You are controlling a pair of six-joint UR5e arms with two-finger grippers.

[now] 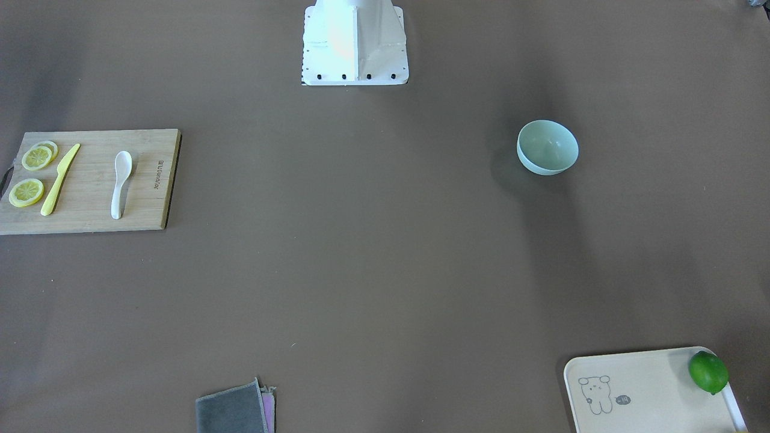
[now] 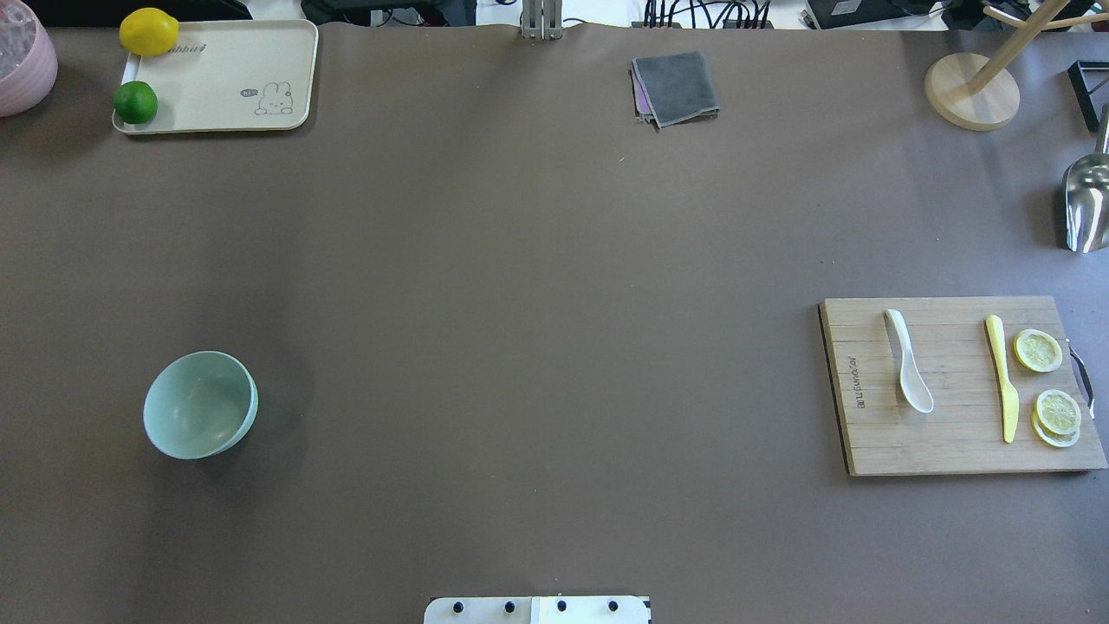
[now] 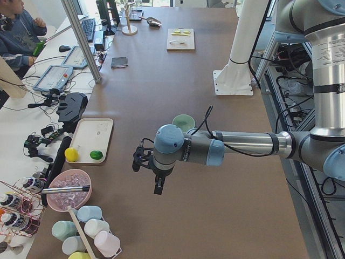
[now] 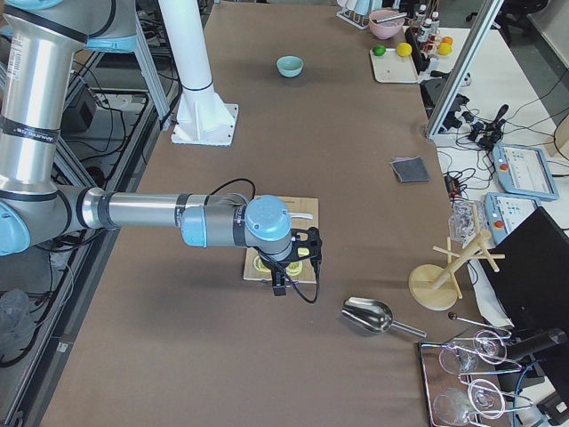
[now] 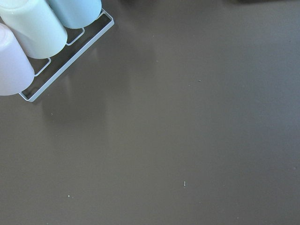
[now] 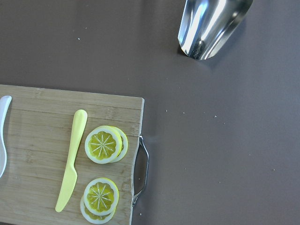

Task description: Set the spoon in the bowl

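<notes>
The white spoon (image 1: pixel 121 183) lies on a wooden cutting board (image 1: pixel 90 219) on the robot's right, scoop toward the robot; it also shows in the overhead view (image 2: pixel 907 373) and at the left edge of the right wrist view (image 6: pixel 2 140). The mint-green bowl (image 1: pixel 547 147) stands upright and empty on the robot's left (image 2: pixel 199 405). My right gripper (image 4: pixel 279 286) hangs over the board's lemon-slice end, apart from the spoon. My left gripper (image 3: pixel 157 186) hangs above the table beyond the bowl (image 3: pixel 183 122). I cannot tell whether either is open or shut.
A yellow knife (image 2: pixel 1002 377) and lemon slices (image 2: pixel 1038 351) share the board. A metal scoop (image 2: pixel 1087 204) and a wooden stand (image 2: pixel 970 91) are far right. A tray (image 2: pixel 225 78) with a lime and a lemon, a grey cloth (image 2: pixel 674 88) and a cup rack (image 5: pixel 33 28) stand elsewhere.
</notes>
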